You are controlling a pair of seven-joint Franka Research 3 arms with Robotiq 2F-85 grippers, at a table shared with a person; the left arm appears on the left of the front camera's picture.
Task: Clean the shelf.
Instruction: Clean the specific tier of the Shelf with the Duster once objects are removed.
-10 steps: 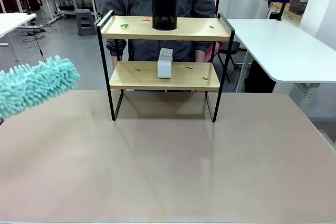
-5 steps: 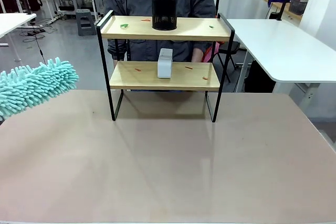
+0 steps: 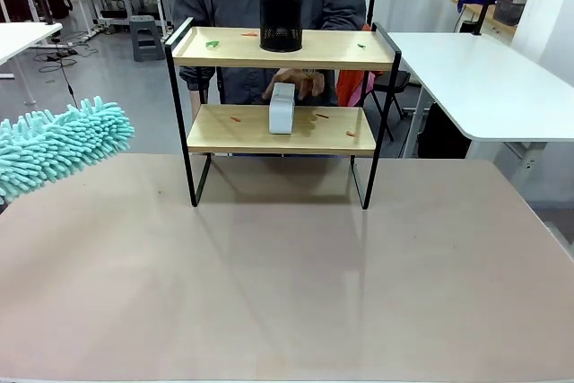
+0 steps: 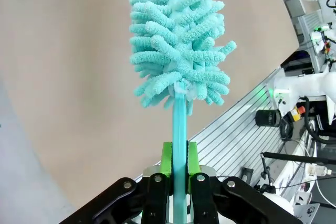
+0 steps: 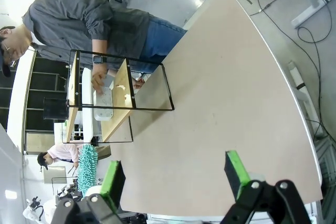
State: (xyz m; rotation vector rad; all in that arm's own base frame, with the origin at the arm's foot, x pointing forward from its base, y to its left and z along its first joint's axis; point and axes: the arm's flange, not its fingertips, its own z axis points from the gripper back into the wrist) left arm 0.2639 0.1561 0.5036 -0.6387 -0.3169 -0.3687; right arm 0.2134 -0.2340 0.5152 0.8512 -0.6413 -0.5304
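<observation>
The shelf (image 3: 280, 129) stands at the far side of the table, two light wooden boards in a black frame; it lies sideways in the right wrist view, shelf (image 5: 124, 85). A black mesh cup (image 3: 282, 16) sits on the top board, a white box (image 3: 282, 108) on the lower one. Small orange and green scraps lie on both boards. A person's hand (image 3: 300, 83) reaches the white box from behind. My left gripper (image 4: 179, 167) is shut on the handle of a teal fluffy duster (image 4: 176, 35), whose head, duster (image 3: 58, 144), hangs at the far left. My right gripper (image 5: 173, 174) is open above the table.
A white table (image 3: 484, 78) stands at the right behind the shelf, another white table (image 3: 18, 38) at the far left. The tan tabletop (image 3: 287, 284) stretches in front of the shelf. The person stands directly behind the shelf.
The person's hand has come forward to the white box on the lower board. The duster has barely moved.
</observation>
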